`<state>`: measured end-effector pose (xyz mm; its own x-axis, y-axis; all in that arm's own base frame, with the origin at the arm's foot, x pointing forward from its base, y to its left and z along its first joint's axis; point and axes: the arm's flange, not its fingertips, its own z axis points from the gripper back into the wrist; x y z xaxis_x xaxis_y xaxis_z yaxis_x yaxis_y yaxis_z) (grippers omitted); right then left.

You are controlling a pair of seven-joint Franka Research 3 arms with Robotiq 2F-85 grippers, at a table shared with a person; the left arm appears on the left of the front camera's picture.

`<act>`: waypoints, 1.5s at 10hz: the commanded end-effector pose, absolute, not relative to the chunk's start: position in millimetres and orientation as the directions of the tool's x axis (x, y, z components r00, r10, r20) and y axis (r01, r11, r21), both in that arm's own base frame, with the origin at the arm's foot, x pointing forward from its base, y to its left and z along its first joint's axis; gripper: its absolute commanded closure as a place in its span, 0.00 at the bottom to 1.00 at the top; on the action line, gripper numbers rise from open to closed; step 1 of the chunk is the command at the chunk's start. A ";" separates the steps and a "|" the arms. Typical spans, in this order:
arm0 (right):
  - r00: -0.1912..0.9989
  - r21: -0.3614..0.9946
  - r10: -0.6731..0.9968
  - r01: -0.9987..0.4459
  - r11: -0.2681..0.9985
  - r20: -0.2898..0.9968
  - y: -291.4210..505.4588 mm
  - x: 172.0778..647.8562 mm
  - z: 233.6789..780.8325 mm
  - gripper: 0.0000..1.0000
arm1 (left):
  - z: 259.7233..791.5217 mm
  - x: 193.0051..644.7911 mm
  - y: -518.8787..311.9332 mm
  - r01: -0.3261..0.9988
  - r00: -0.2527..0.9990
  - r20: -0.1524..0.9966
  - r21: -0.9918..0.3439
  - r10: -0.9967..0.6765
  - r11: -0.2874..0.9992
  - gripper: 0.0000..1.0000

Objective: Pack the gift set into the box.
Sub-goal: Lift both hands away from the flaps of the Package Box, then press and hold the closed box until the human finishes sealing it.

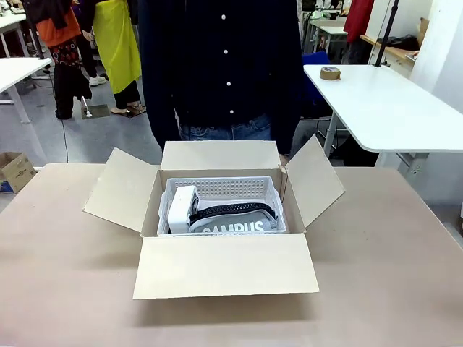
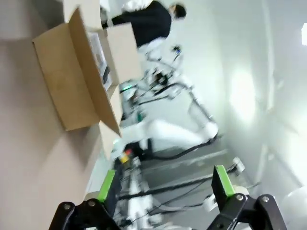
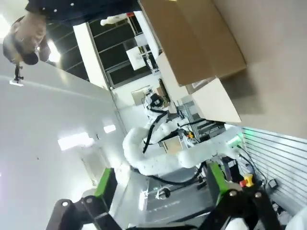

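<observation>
Brown corrugated cardboard makes up the one box (image 1: 226,264), which sits on the table (image 1: 391,253) with all four flaps folded outward. Inside the box lies one light grey perforated tray (image 1: 221,188), and it holds two things: one white boxy item (image 1: 181,208) at the box's left end, and one dark grey item (image 1: 235,223) lettered "CAMPUS" beside it, towards the near wall. One person (image 1: 221,65) in a dark buttoned shirt stands just behind the box's far flap; their hands are hidden.

Both wrist views are rolled. The left gripper (image 2: 163,179) is held off to one side of the box (image 2: 62,91), well apart from it, its two green pads (image 2: 106,186) spread wide with nothing between them. The right gripper (image 3: 159,177) is likewise well apart from the box (image 3: 192,38), fingers parted and holding nothing.
</observation>
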<state>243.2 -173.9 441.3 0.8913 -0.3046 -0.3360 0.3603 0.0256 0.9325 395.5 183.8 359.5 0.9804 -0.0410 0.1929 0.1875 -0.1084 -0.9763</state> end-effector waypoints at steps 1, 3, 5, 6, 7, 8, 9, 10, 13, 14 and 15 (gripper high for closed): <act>0.942 0.948 -0.247 0.272 0.168 -0.226 -148.6 249.1 492.8 0.00 | 401.8 388.9 186.4 0.286 0.950 0.286 -0.958 -0.123 -0.016 0.00; 0.942 0.948 -0.247 0.272 0.168 -0.226 -148.6 249.1 492.8 0.00 | 401.8 388.9 186.4 0.286 0.950 0.286 -0.958 -0.123 -0.016 0.00; 0.942 0.948 -0.247 0.272 0.168 -0.226 -148.6 249.1 492.8 0.00 | 401.8 388.9 186.4 0.286 0.950 0.286 -0.958 -0.123 -0.016 0.00; 0.942 0.948 -0.247 0.272 0.168 -0.226 -148.6 249.1 492.8 0.00 | 401.8 388.9 186.4 0.286 0.950 0.286 -0.958 -0.123 -0.016 0.00; 0.942 0.948 -0.247 0.272 0.168 -0.226 -148.6 249.1 492.8 0.00 | 401.8 388.9 186.4 0.286 0.950 0.286 -0.958 -0.123 -0.016 0.00; 0.942 0.948 -0.247 0.272 0.168 -0.226 -148.6 249.1 492.8 0.00 | 401.8 388.9 186.4 0.286 0.950 0.286 -0.958 -0.123 -0.016 0.00; 0.942 0.948 -0.247 0.272 0.168 -0.226 -148.6 249.1 492.8 0.00 | 401.8 388.9 186.4 0.286 0.950 0.286 -0.958 -0.123 -0.016 0.00; 0.942 0.948 -0.247 0.272 0.168 -0.226 -148.6 249.1 492.8 0.00 | 401.8 388.9 186.4 0.286 0.950 0.286 -0.958 -0.123 -0.016 0.00; 0.942 0.948 -0.247 0.272 0.168 -0.226 -148.6 249.1 492.8 0.00 | 401.8 388.9 186.4 0.286 0.950 0.286 -0.958 -0.123 -0.016 0.00; 0.942 0.948 -0.247 0.272 0.168 -0.226 -148.6 249.1 492.8 0.00 | 401.8 388.9 186.4 0.286 0.950 0.286 -0.958 -0.123 -0.016 0.00; 0.942 0.948 -0.247 0.272 0.168 -0.226 -148.6 249.1 492.8 0.00 | 401.8 388.9 186.4 0.286 0.950 0.286 -0.958 -0.123 -0.016 0.00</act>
<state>248.8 -149.3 492.4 0.9360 -0.2509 -0.2469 0.2957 0.1801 0.9381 391.0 185.3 401.4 0.9552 -0.1166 0.2719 0.2714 -0.0205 -0.9622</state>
